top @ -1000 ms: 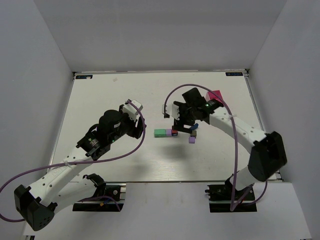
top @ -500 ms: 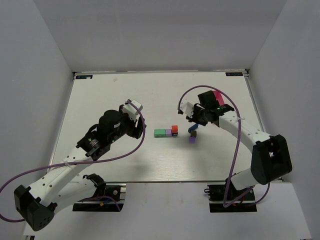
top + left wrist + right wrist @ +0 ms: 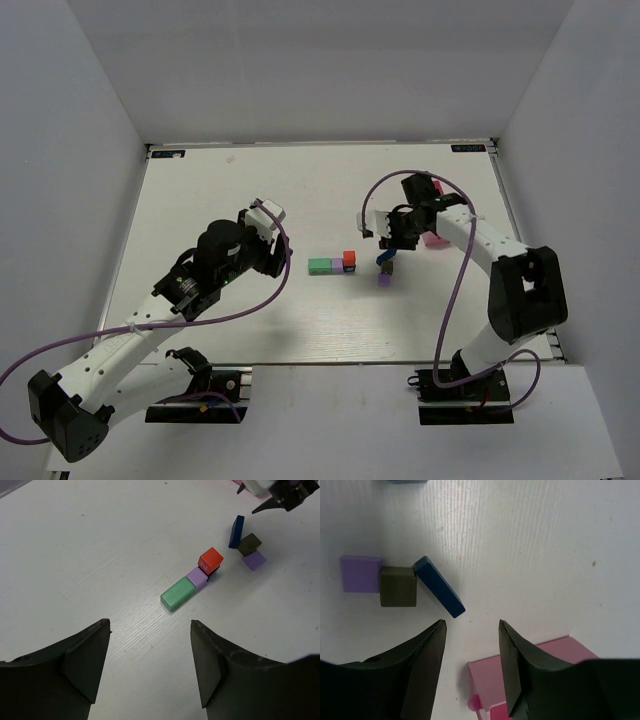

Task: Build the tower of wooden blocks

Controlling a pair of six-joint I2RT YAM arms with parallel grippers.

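Note:
The wood block tower's pieces lie in two groups at mid-table. A green block [image 3: 319, 266], a purple block [image 3: 338, 265] and a red-orange block [image 3: 349, 258] form a row. To their right, a dark blue block [image 3: 384, 257] stands tilted against a brown block [image 3: 398, 586] that touches a second purple block [image 3: 384, 280]. My right gripper [image 3: 472, 622] is open and empty, its tips just short of the dark blue block [image 3: 439, 586]. My left gripper [image 3: 150, 625] is open and empty, left of the green block [image 3: 177, 593].
A pink tray [image 3: 436, 240] lies under and behind my right gripper, its corner showing between the fingers [image 3: 530, 670]. White walls enclose the table on the left, the right and the far side.
My right gripper has pulled back from over the blocks to the right, toward the pink tray. The dark blue block stays tilted by the brown one. The left arm has not moved.

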